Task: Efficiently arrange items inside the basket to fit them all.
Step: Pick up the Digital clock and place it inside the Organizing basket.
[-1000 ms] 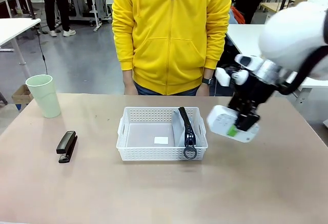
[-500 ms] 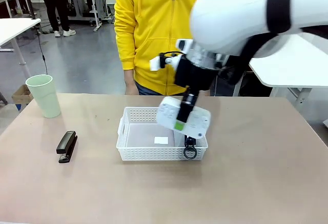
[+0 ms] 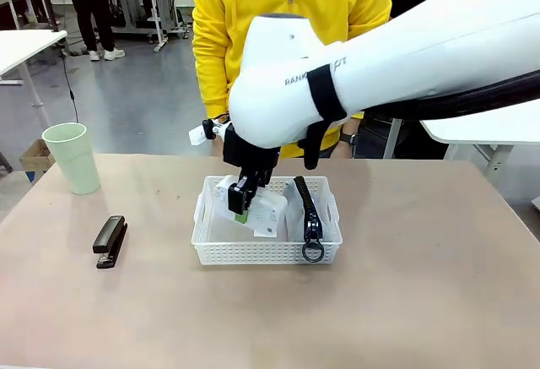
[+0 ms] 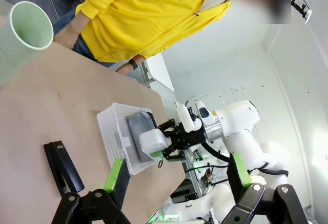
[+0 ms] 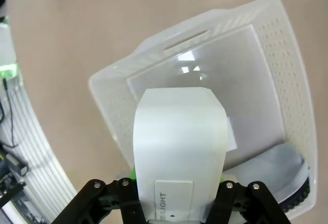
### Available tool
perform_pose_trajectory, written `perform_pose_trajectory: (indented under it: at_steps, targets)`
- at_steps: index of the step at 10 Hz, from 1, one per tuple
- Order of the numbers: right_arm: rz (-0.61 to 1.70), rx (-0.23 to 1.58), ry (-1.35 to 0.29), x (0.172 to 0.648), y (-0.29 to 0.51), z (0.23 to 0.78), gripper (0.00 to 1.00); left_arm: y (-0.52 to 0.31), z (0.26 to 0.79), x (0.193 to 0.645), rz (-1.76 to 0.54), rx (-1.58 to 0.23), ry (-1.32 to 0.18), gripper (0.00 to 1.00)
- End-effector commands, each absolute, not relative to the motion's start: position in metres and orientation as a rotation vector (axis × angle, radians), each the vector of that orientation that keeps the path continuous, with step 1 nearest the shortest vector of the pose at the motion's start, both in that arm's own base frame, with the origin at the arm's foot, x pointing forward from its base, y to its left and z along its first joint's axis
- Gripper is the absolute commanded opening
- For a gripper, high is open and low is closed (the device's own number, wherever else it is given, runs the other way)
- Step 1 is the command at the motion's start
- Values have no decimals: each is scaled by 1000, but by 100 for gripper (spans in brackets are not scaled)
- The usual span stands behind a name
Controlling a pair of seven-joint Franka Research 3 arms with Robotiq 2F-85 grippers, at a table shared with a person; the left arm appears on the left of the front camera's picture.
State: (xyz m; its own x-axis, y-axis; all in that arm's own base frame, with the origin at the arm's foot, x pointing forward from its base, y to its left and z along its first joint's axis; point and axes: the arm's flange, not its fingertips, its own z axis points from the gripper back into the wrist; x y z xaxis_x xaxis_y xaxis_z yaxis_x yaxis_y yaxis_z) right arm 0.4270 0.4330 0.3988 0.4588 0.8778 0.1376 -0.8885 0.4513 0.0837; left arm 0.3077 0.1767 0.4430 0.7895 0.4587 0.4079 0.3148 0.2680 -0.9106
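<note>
My right gripper (image 3: 240, 203) is shut on the white boxy device (image 3: 268, 213) and holds it tilted, low over the left half of the white basket (image 3: 266, 255). In the right wrist view the device (image 5: 179, 137) hangs over the basket's bare floor, inside its rim (image 5: 110, 106). A grey pouch (image 3: 294, 210) with a black zipper stands along the basket's right side (image 5: 279, 165). The pale green cup (image 3: 72, 158) and the black stapler (image 3: 110, 241) sit on the table to the left. My left gripper (image 4: 177, 175) is open above the table, well away from the stapler (image 4: 61, 167).
A person in a yellow hoodie (image 3: 287, 40) stands at the table's far edge, right behind the basket. My right arm's white forearm (image 3: 396, 56) crosses above the table's right half. Bare tabletop lies in front of the basket and between it and the stapler.
My right arm has swung left with the white device, from beside the basket's right end to low over its left half. The cup, stapler and pouch have stayed put.
</note>
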Motion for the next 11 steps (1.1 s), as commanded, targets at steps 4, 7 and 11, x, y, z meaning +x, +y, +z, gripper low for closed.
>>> perform_pose_trajectory:
  at_steps: [4,7,11]
  targets:
    - [1085,77,-126,438,429,400,53,176,445,305,95,-1335,-712,100]
    - [1003,86,-171,455,427,369,53,176,445,305,95,-1335,-712,100]
    - [1028,82,-90,459,437,337,53,176,445,305,95,-1335,-712,100]
